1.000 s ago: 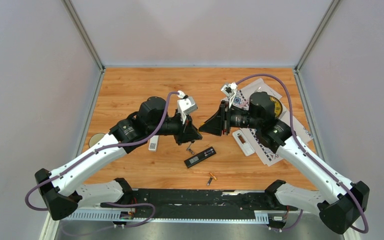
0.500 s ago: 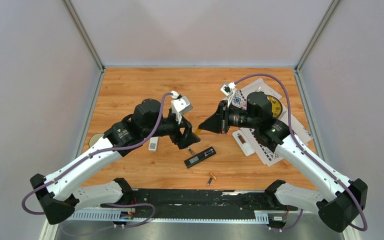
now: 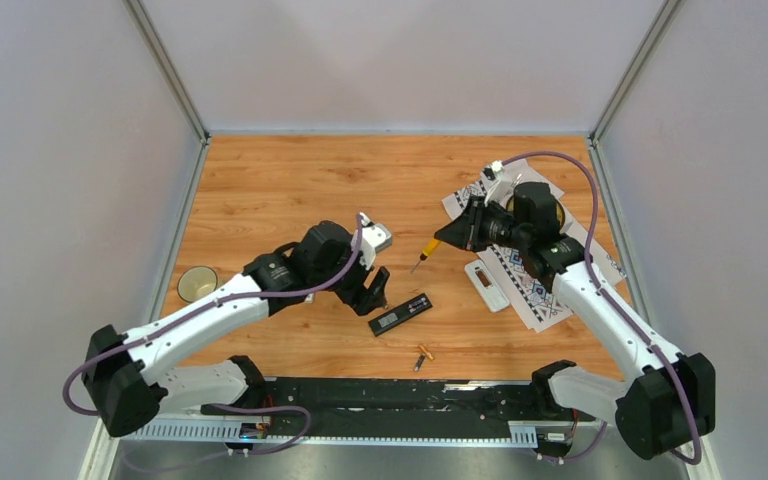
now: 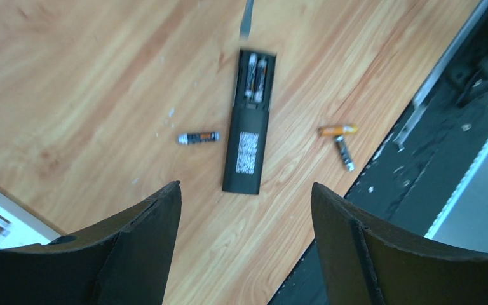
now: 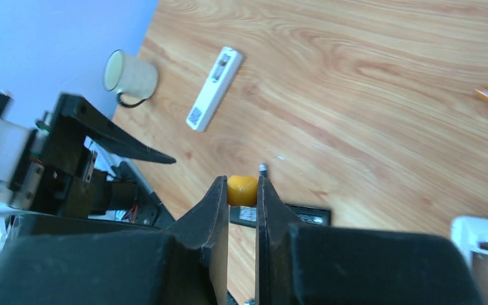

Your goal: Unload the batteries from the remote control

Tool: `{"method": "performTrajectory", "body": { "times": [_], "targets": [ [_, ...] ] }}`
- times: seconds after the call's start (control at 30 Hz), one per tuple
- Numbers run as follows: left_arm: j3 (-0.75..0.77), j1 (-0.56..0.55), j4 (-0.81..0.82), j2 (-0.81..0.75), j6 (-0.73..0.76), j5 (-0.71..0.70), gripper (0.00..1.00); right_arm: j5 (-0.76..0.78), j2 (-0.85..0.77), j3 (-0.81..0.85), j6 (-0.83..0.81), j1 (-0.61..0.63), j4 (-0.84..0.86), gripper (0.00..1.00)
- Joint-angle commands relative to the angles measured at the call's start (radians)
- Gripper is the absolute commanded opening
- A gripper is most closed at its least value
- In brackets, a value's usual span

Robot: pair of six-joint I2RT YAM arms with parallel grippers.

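We hold the left gripper (image 4: 246, 190) wide open above the remote (image 4: 246, 136) (two batteries (image 4: 256, 76) inside). Our right gripper (image 5: 242, 183) pinches the screwdriver (image 3: 426, 247).

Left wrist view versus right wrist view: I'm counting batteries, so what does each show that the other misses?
The left wrist view shows more batteries: two seated batteries inside the open black remote, a loose battery beside it, and an orange battery with a grey battery on its other side. Only the right wrist view shows the cup and the right gripper shut on the screwdriver by its yellow handle. Both show the black remote, the loose battery beside it and the wooden table.
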Motion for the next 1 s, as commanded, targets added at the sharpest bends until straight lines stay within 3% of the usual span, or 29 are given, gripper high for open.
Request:
{"method": "performTrajectory", "body": {
  "times": [0.0,0.23,0.57,0.97],
  "targets": [
    [-0.06,-0.002,0.056,0.069,-0.002,-0.024,0.8,-0.001,0.028,-0.031,-0.031,-0.08,0.017,0.0],
    [-0.138,-0.025,0.179,0.203,0.01,-0.054,0.79,-0.049,0.09,-0.091,0.003,-0.16,0.045,0.0],
    [-0.104,-0.093,0.22,0.416,0.054,-0.094,0.77,-0.046,0.131,-0.112,-0.018,-0.186,0.031,0.0],
    [-0.095,-0.153,0.179,0.523,0.068,-0.175,0.53,0.025,0.122,-0.109,-0.058,-0.186,-0.022,0.0]
  ]
}}
